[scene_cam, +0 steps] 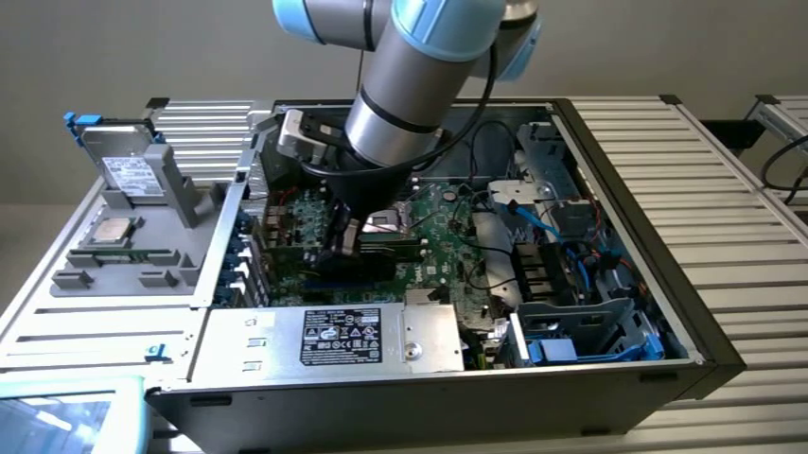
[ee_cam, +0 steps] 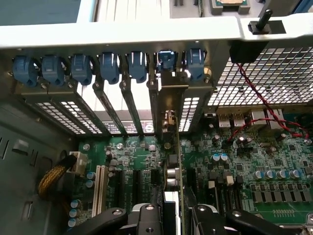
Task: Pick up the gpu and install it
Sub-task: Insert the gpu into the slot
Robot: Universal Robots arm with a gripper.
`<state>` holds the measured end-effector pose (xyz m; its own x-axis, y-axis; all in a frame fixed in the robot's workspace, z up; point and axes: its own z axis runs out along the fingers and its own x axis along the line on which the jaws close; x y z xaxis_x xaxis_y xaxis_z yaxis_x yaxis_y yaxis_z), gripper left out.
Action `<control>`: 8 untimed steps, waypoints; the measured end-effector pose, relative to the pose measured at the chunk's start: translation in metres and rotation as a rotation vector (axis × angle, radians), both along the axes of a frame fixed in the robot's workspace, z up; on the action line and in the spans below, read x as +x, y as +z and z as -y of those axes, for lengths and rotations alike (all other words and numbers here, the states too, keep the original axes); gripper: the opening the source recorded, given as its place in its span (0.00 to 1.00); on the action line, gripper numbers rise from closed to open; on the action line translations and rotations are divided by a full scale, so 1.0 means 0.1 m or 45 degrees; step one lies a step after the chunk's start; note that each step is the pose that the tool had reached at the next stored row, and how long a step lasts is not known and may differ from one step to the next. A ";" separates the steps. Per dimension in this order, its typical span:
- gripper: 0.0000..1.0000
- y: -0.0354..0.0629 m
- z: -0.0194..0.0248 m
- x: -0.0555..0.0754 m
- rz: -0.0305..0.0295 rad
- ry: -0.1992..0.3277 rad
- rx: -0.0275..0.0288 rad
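The gpu stands on edge, seen as a thin card running from my fingers toward the case's rear wall. Its metal bracket sits in one of the rear slot openings, under a blue clip. My gripper is shut on the card's near end, one black finger on each side. In the exterior view the gripper reaches down into the open computer case, low over the green motherboard toward the exterior view's left. Whether the card's lower edge is fully down in its slot is hidden.
A row of blue slot clips and slanted slot covers line the rear wall. A white slot and yellow cable bundle lie beside the card. Red wires cross the board. The power supply lies along the case's near side in the exterior view; a drive holder stands outside.
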<state>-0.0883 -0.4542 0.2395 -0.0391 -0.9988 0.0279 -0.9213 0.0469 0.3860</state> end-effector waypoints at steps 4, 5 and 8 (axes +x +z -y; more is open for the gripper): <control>0.28 0.003 -0.003 0.00 -0.0007 -0.001 0.0019; 0.28 0.004 -0.005 0.00 -0.0008 -0.004 0.0005; 0.28 0.008 -0.005 0.02 -0.0018 -0.008 0.0001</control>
<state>-0.0865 -0.4537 0.2403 -0.0457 -0.9986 0.0279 -0.9204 0.0529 0.3873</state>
